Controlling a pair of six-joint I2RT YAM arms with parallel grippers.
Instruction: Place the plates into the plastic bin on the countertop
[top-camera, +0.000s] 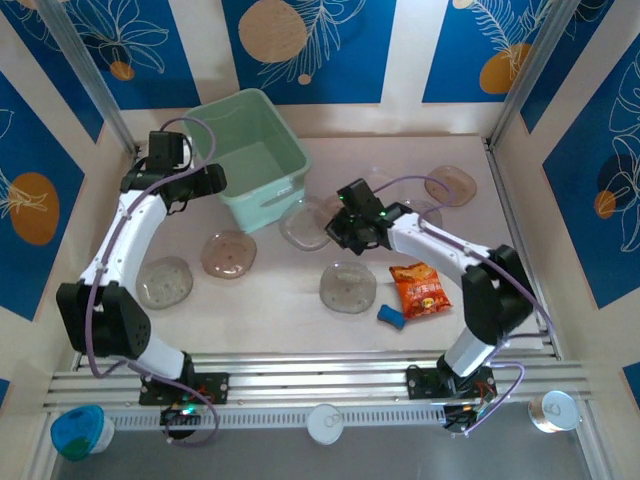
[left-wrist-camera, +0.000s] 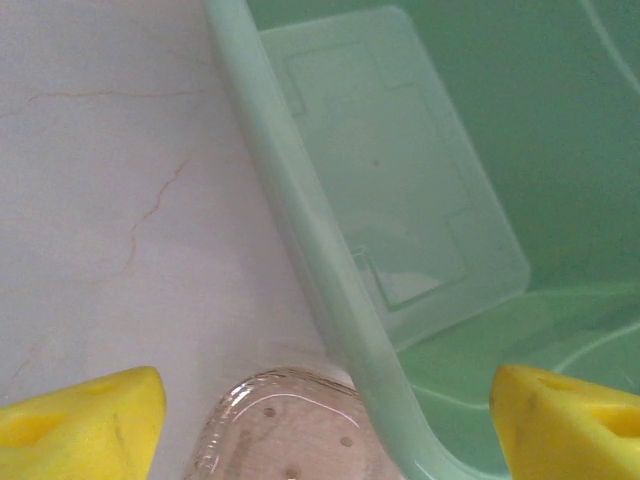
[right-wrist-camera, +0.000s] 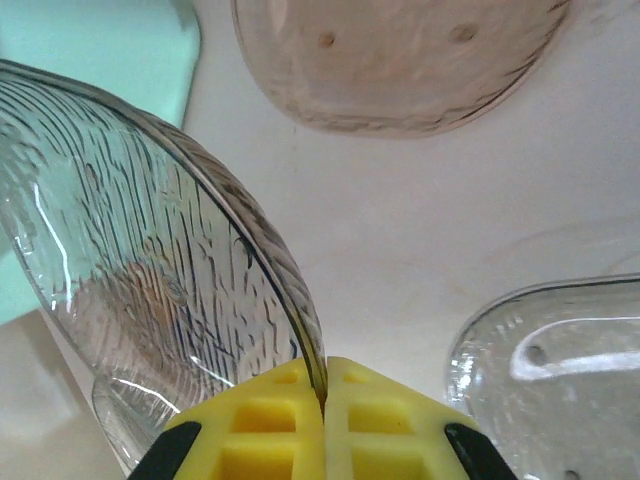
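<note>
Right pincer (right-wrist-camera: 325, 395) grips rim of tilted plate (right-wrist-camera: 150, 260).

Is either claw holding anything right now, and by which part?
Right claw pinches a clear ribbed plate by its rim. Left claw is open, holding nothing.

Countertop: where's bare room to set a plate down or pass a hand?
Bare: back strip between bin and far-right plate; near strip in front of centre plate. Crowded: plates around the right gripper and beside the snack packet.
</note>
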